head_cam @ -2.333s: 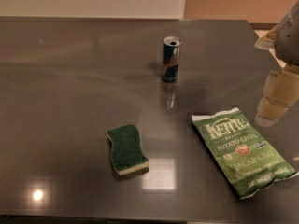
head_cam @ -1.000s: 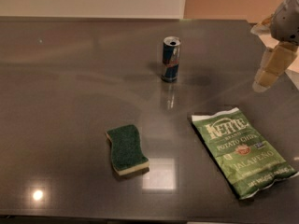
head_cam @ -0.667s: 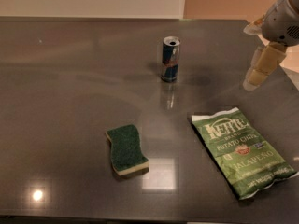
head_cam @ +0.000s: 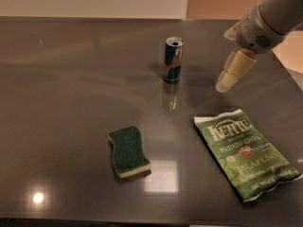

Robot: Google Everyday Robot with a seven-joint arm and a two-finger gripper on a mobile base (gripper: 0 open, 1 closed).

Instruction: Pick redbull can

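The redbull can stands upright on the dark table, at the middle back; it is blue and silver with an open silver top. My gripper hangs above the table to the right of the can, about a can's height away from it, reaching in from the upper right. It is open and holds nothing. One cream finger points down and left, and the other shows only as a small piece by the wrist.
A green jalapeño chip bag lies flat at the front right, below the gripper. A green sponge lies at the front middle. The table's right edge runs just behind the arm.
My gripper has moved left and slightly down toward the can, from the table's right edge. The can, sponge and chip bag have not moved.
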